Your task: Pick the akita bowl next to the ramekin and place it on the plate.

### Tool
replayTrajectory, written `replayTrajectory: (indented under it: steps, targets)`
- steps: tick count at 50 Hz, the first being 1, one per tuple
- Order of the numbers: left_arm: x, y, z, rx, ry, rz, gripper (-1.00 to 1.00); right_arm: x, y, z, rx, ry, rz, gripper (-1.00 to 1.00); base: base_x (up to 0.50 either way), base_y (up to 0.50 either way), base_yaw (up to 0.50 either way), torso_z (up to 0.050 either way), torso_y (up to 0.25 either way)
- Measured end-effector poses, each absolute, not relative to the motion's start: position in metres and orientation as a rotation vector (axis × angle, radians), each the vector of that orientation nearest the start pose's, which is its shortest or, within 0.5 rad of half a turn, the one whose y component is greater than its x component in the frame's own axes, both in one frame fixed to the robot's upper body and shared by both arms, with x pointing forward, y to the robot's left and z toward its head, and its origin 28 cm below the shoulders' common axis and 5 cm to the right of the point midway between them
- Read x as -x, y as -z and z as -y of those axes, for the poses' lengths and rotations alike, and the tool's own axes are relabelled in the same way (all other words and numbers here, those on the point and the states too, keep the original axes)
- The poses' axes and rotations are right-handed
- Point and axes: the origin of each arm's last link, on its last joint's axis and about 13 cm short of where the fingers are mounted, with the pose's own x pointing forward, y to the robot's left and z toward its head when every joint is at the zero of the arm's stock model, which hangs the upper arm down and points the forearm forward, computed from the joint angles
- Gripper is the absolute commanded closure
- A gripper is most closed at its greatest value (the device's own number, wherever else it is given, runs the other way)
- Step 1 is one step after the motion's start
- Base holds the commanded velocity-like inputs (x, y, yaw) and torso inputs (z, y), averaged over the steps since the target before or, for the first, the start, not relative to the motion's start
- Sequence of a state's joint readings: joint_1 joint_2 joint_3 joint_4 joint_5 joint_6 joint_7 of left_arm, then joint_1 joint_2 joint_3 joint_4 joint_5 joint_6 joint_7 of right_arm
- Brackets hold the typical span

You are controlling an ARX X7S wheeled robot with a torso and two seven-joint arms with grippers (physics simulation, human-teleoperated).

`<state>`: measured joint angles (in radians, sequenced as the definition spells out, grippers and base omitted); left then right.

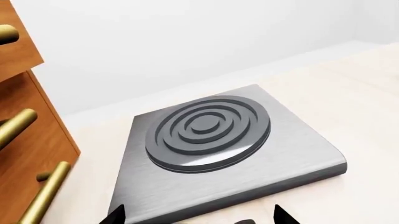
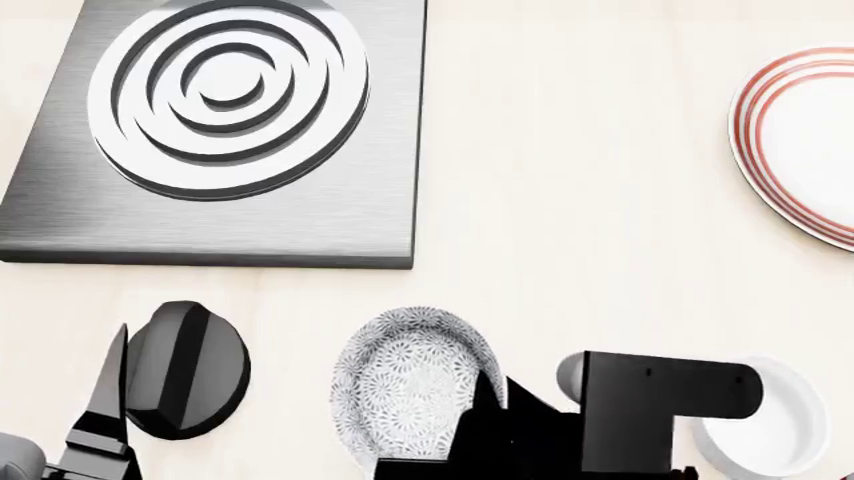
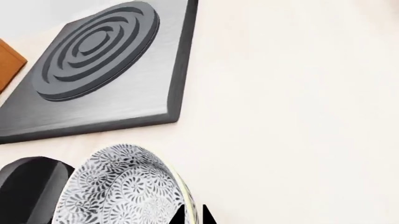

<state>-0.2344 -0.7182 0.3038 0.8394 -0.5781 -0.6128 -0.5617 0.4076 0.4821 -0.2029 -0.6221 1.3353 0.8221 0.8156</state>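
Pale cream countertop (image 2: 574,200) fills my head view, with a white wall (image 1: 187,42) behind it in the left wrist view. I count one steel hob plate (image 2: 227,130), one akita bowl (image 2: 407,390), one ramekin (image 2: 781,420) and one plate (image 2: 801,140). My right claw (image 3: 193,217) sits at the akita bowl's rim, the ramekin just beyond its wrist; I cannot tell whether it grips. My left claw (image 1: 199,219) hangs before the hob, tips spread apart, beside wooden drawers (image 1: 25,140).

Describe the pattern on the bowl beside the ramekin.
The akita bowl is white with a fine grey floral pattern, clearest in the right wrist view.
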Motion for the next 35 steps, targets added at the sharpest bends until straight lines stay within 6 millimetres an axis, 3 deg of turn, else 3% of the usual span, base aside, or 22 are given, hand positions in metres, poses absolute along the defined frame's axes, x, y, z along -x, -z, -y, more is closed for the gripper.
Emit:
replayTrajectory:
  steps: [17,35]
  targets:
    - [-0.184,-0.167,-0.232,-0.248,0.101,0.205,-1.00,-0.199,-0.191,0.085,-0.292,-0.234,-0.190,1.00,0.00,0.00,0.00,0.000,0.000]
    - [-0.184,-0.167,-0.232,-0.246,0.104,0.207,-1.00,-0.212,-0.214,0.083,-0.357,-0.233,-0.105,1.00,0.00,0.00,0.00,0.000,0.000]
